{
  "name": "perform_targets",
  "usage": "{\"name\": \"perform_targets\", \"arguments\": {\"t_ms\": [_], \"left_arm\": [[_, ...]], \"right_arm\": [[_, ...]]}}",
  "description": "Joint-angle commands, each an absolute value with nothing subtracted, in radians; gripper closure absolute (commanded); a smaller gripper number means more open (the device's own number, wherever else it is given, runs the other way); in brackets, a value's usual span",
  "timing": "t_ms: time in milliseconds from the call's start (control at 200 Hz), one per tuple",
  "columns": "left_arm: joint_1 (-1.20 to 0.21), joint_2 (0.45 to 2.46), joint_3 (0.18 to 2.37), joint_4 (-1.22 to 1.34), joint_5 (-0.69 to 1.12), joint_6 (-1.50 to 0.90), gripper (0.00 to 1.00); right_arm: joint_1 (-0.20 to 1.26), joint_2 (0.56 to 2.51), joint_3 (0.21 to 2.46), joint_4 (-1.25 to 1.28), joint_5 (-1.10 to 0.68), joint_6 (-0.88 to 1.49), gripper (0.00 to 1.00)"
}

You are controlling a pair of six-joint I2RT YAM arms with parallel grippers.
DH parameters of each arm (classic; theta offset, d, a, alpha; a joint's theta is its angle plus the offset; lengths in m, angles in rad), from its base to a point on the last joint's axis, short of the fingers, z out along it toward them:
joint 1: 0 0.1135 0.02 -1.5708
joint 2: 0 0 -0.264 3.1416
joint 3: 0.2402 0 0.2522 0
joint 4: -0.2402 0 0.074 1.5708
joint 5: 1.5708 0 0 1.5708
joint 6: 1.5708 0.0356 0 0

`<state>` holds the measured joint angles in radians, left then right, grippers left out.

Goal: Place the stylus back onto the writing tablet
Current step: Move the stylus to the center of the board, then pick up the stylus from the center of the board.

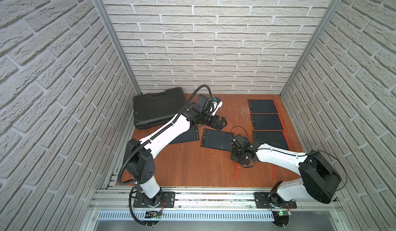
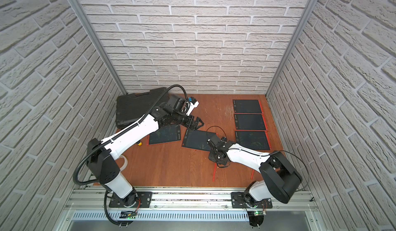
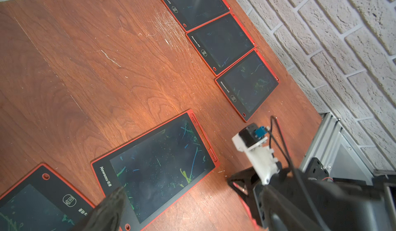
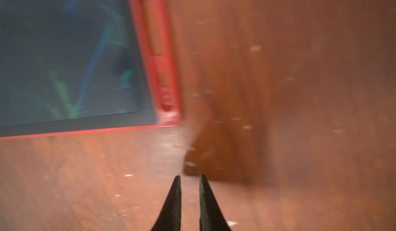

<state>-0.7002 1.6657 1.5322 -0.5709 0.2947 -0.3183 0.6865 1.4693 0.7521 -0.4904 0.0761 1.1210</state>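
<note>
Hovering: right gripper (image 4: 189, 177) low over wooden table (image 1: 192, 167), just off a corner of the middle writing tablet (image 1: 216, 140) | fingers narrow, slim gap, nothing between | left gripper (image 1: 222, 123) spread wide above that tablet's far edge | red stylus (image 1: 235, 173) flat on table beside right gripper, off the tablet | second stylus (image 1: 274, 172) near the right arm.

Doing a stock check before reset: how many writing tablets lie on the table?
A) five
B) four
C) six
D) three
A: a column of three tablets runs along the right side, plus a centre tablet and a left tablet beside it.
</note>
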Motion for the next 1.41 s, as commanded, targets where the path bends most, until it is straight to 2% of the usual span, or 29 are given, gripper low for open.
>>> {"name": "perform_targets", "arguments": {"t_ms": [0,350,510,690,820,1105,1285,1345,1400], "left_arm": [[-0.692,1.641,1.543,-0.572,0.281,-0.324,0.02],[-0.691,1.633,1.542,-0.582,0.251,-0.316,0.02],[-0.719,1.634,1.533,-0.595,0.2,-0.266,0.02],[-0.715,1.583,1.496,-0.623,0.205,-0.347,0.02],[-0.721,1.538,1.46,-0.659,0.209,-0.404,0.02],[-0.825,1.502,1.378,-0.785,0.1,-0.498,0.02],[-0.924,1.519,1.35,-0.779,0.058,-0.602,0.02],[-0.965,1.539,1.354,-0.783,0.02,-0.629,0.02],[-1.003,1.56,1.359,-0.786,-0.006,-0.656,0.03]], "right_arm": [[0.729,1.496,0.809,-0.483,0.129,1.138,0.83],[0.737,1.398,0.819,-0.525,0.143,0.969,0.82],[0.741,1.295,0.845,-0.635,0.135,0.789,0.71],[0.745,1.143,0.853,-0.773,0.114,0.68,0.7],[0.754,1.058,0.9,-0.885,0.069,0.604,0.64],[0.772,0.877,1.074,-1.122,0.013,0.476,0.36],[0.772,0.832,1.217,-1.294,-0.005,0.414,0.19],[0.772,0.82,1.251,-1.343,-0.013,0.397,0.08],[0.772,0.8,1.264,-1.375,-0.007,0.389,0.06]]}}
